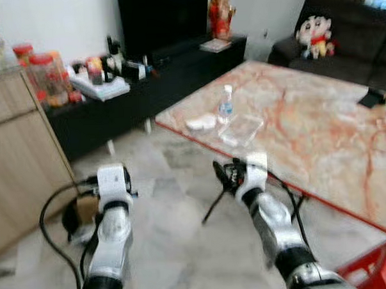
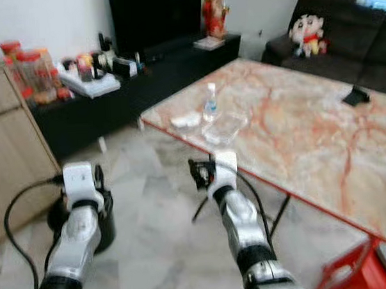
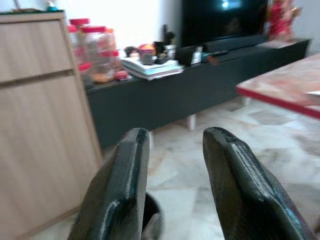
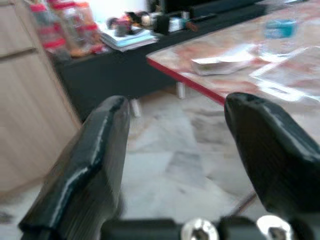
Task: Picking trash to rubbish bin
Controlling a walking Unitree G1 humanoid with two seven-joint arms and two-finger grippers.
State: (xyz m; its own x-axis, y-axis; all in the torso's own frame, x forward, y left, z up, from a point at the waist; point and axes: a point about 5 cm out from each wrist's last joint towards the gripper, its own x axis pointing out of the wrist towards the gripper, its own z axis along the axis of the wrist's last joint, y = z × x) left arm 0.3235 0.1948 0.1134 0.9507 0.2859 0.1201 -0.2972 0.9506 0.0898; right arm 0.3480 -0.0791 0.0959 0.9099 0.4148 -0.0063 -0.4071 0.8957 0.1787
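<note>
The trash lies ahead of my right gripper point(image 4: 175, 165) on the marble-patterned table point(image 1: 321, 139): a clear plastic container point(image 1: 241, 129), a white wrapper point(image 1: 201, 123) just beside it and a small water bottle point(image 1: 226, 104) with a blue label, too blurred to read. My right fingers are spread wide, empty, short of the table's red edge. My left gripper point(image 3: 175, 185) hangs parted over the pale tiled floor point(image 1: 178, 247); beyond it stand a dark TV bench point(image 3: 200, 85) and a wooden cabinet point(image 3: 40, 120).

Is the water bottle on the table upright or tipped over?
Upright. The bottle stands on the table with its cap on top, beside a clear plastic container.
</note>
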